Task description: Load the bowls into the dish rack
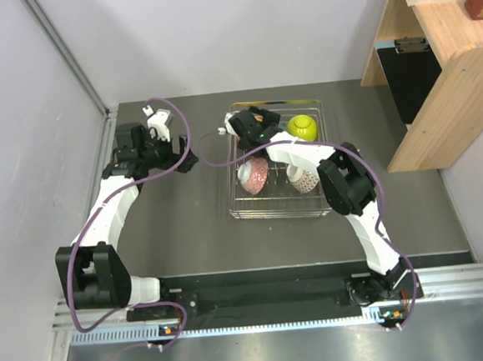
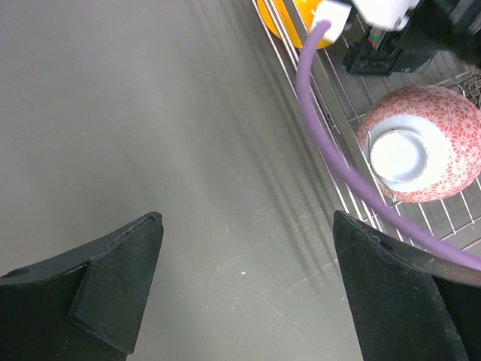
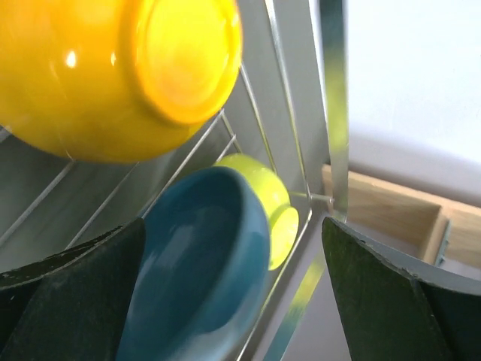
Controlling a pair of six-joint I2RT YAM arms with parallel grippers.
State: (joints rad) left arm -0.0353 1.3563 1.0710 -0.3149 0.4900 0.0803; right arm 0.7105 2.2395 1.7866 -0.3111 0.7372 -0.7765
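On the grey table (image 1: 187, 227), the wire dish rack (image 1: 278, 216) holds all five bowls, so the loading looks finished or close to it. The right jaws (image 3: 233, 222) hang wide open over the rack's far-left corner and hold nothing. Nothing lies between their black fingers except the bowls below. Just under them, the orange bowl (image 3: 98, 75) lies tipped on the wires with its base turned up toward the wrist camera. The blue bowl (image 3: 203, 263) leans on its side next to it, deeper in the rack. The lime-yellow bowl (image 1: 301, 126) sits toward the rack's far-right corner. The pinkish-red patterned bowl (image 2: 425, 143) and the brownish-grey patterned bowl (image 1: 304, 180) lean on their sides along the rack's near side, probably so they can drain. The left jaws (image 2: 248, 216) are also fully open and empty, parked over bare table to the left of the rack and out of the way.

A wooden shelf (image 1: 441, 56) stands to the right of the rack, well apart from it. The right arm's purple cable (image 2: 331, 143) loops across the rack's left edge, and it looks like the one thing that could snag as the arm lifts out.
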